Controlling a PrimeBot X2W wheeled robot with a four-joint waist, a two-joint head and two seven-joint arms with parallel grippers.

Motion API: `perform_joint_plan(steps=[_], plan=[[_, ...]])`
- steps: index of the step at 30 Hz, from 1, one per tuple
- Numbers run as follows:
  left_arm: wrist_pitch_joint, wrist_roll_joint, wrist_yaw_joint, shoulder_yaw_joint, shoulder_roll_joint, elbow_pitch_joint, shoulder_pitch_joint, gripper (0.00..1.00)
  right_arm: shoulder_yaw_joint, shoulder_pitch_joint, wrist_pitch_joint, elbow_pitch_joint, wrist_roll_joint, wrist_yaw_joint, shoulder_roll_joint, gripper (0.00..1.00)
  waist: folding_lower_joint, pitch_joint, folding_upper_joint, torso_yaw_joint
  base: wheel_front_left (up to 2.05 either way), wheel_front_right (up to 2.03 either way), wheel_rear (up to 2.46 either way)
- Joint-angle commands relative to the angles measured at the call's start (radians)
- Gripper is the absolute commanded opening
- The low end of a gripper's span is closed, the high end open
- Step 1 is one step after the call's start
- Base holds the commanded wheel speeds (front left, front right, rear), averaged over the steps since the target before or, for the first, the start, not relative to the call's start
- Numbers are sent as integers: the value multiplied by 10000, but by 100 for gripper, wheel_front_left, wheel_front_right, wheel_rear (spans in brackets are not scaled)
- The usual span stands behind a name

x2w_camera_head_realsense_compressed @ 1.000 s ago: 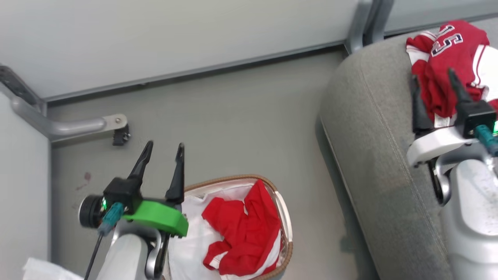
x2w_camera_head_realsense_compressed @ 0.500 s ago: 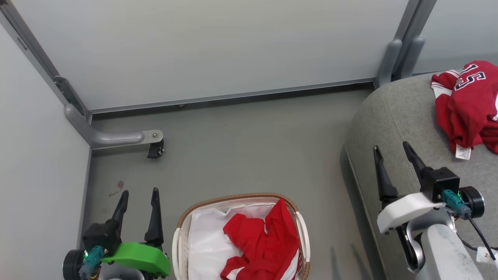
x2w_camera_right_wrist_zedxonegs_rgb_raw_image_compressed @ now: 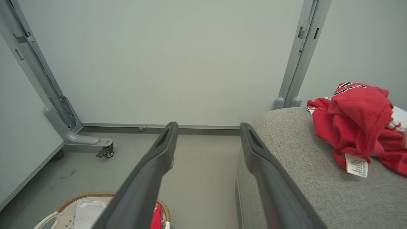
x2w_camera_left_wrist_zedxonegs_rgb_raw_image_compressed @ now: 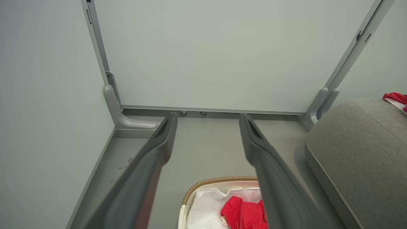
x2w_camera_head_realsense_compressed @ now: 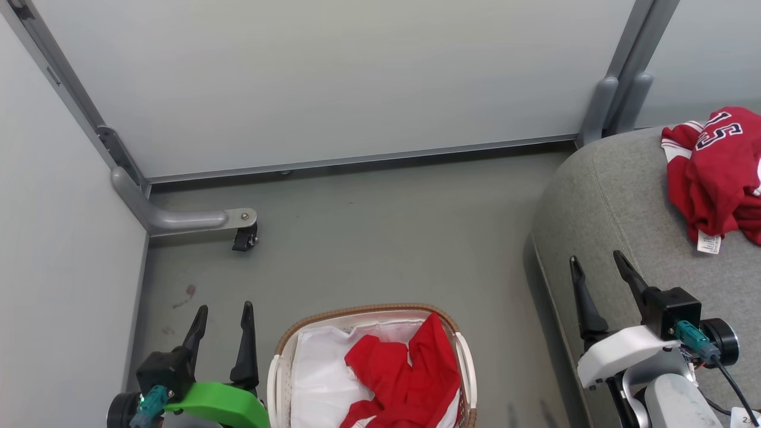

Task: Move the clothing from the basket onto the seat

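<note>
Clothing (x2w_camera_head_realsense_compressed: 722, 160) is partly moved, judging by where the pieces lie. Floor (x2w_camera_head_realsense_compressed: 386, 226): grey, carries the basket, with a strip of it between basket and seat. Seat (x2w_camera_head_realsense_compressed: 600, 196), the big grey cushion at right, already carries the numbered garment (x2w_camera_head_realsense_compressed: 710, 190), red with a dark "15". It is bunched up towards the far end and lies on the fabric, with its right part cut off by the frame edge. Basket (x2w_camera_head_realsense_compressed: 357, 311) sits at bottom centre, left of the seat and well apart from it. Inside is the second red garment (x2w_camera_head_realsense_compressed: 404, 374), white trim, crumpled against the right side on top of loose white cloth (x2w_camera_head_realsense_compressed: 318, 368). Its lower part is cut off by the frame edge, so can't tell if anything lies under it. That piece and the white cloth are what's left to do.

Left claw (x2w_camera_head_realsense_compressed: 225, 310) is just beside the basket's left rim, fingers apart, holding nothing, not touching cloth. Right claw (x2w_camera_head_realsense_compressed: 596, 261) is over the seat's near edge, fingers apart too, empty, near but clear of the numbered garment. White tag (x2w_camera_head_realsense_compressed: 707, 242) hangs off that garment onto the cushion.

Judgement: one drop-off done, no grasp under way. Remaining: reach into the basket, lift the red piece clear of the white cloth, carry it to the seat. White cloth is part of the load too.
</note>
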Motion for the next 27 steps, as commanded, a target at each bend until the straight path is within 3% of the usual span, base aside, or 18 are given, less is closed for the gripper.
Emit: perform_joint_plan(steps=[1,18,27], plan=[[-5,-87,-33,-24,2,-9,77,100,-2,99,-20,16,-42,-10,-40,100,1,-6,0,-11,0,0,0],[-5,-64,-44,-28,3,35,-80,100,42,77,-20,-43,14,-10,-39,100,1,105,0,-53,0,0,0],[-5,38,-61,-225,4,-25,-419,100,89,-282,-20,-377,-117,-10,-40,100,1,747,0,-165,0,0,0]])
